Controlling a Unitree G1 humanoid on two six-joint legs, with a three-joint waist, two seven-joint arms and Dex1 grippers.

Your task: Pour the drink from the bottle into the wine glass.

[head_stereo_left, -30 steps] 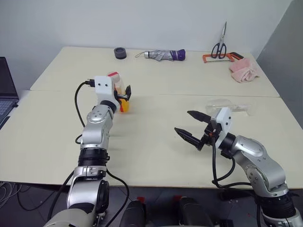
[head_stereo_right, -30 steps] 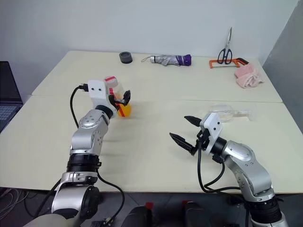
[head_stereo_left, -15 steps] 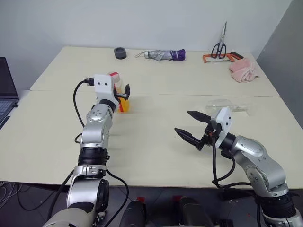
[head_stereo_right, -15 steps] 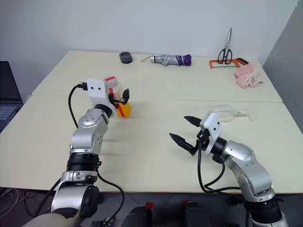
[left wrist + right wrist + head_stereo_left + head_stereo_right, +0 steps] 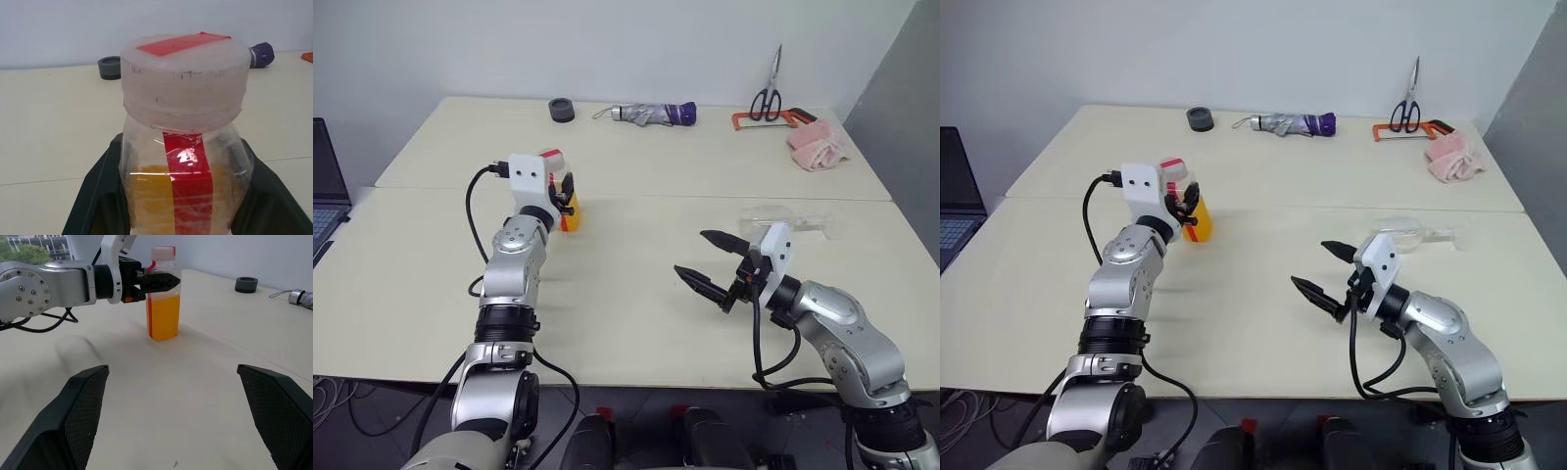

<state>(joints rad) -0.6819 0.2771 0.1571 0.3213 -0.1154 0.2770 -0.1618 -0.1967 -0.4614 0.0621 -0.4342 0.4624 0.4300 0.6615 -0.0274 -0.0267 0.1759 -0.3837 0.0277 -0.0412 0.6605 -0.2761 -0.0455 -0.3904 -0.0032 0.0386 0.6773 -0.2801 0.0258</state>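
One bottle (image 5: 163, 293) of orange drink (image 5: 164, 316) stands upright on your counter (image 5: 636, 284), left of centre, with the left gripper (image 5: 567, 192) clamped around its upper body. Your wine glass (image 5: 781, 217) lies on its side, well apart to the right, just behind the right gripper (image 5: 706, 259), whose fingers are spread wide and empty.

Even, bright, diffuse overhead light; the table (image 5: 705, 176) shows no glare, and shadows beneath the arms are faint and soft-edged. Head views are sharp throughout. In the left wrist view the near bottle (image 5: 183, 142) is slightly soft, with small highlights on its label.
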